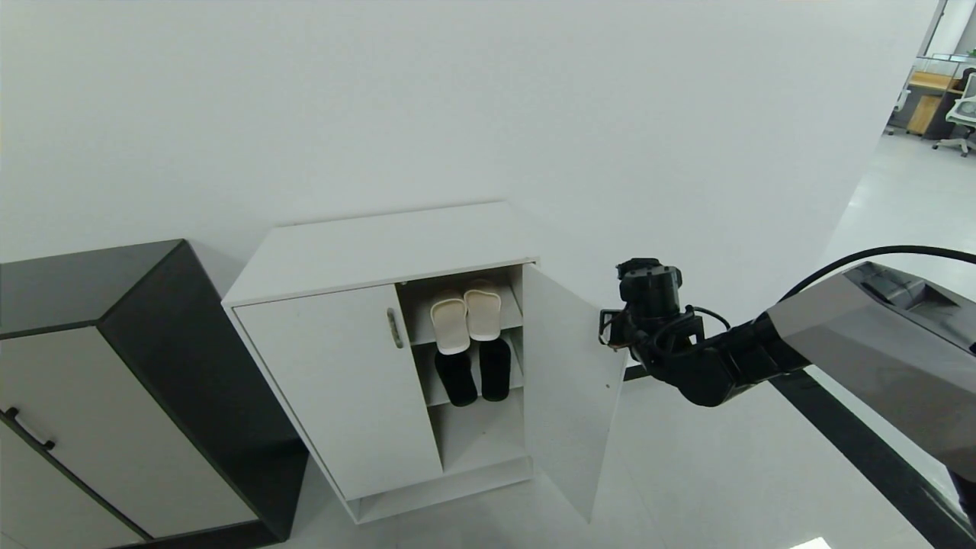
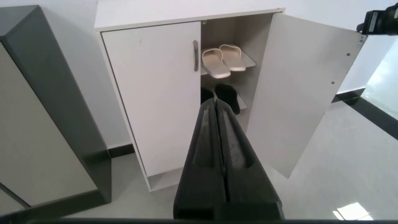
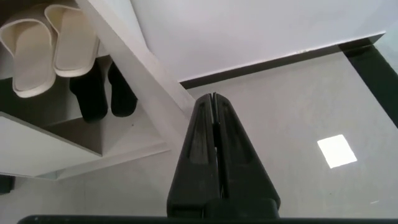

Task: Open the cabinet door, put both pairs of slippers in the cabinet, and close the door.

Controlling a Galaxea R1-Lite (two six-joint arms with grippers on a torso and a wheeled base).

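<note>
Right gripper, closed on nothing, sits just beside the outer face of the open cabinet door; left gripper likewise closed, empty.

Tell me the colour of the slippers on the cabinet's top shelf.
Cream white. The top-shelf slippers show best in the right wrist view.

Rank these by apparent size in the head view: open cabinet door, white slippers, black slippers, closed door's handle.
1. Open cabinet door
2. White slippers and black slippers: the pairs look about alike, so they stay unranked
3. Handle
</note>
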